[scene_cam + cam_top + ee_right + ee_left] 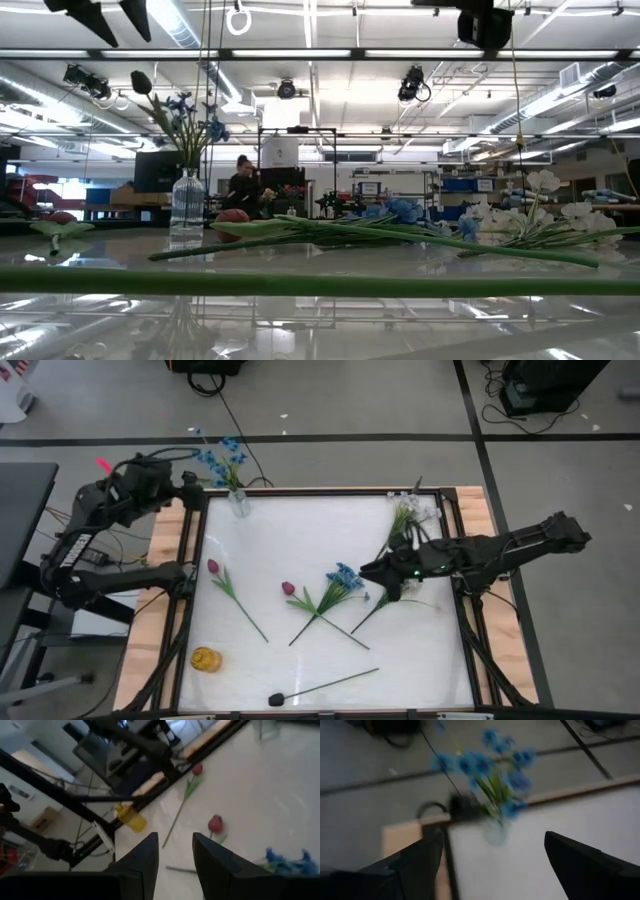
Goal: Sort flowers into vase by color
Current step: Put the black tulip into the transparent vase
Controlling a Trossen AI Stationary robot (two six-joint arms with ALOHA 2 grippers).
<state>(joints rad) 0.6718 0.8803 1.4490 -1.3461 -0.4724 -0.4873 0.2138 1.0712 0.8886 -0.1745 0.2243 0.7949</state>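
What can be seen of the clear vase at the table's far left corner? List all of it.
The clear glass vase is small and bottle-shaped, with ribbed-looking walls in the low view. It stands upright on the white table top, at the far left corner by the wooden edge. It holds a bunch of blue flowers on green stems, fanning out above its neck. Neither gripper touches it; the open left gripper faces it.

Bright overhead light; blurred, perhaps motion-smeared.
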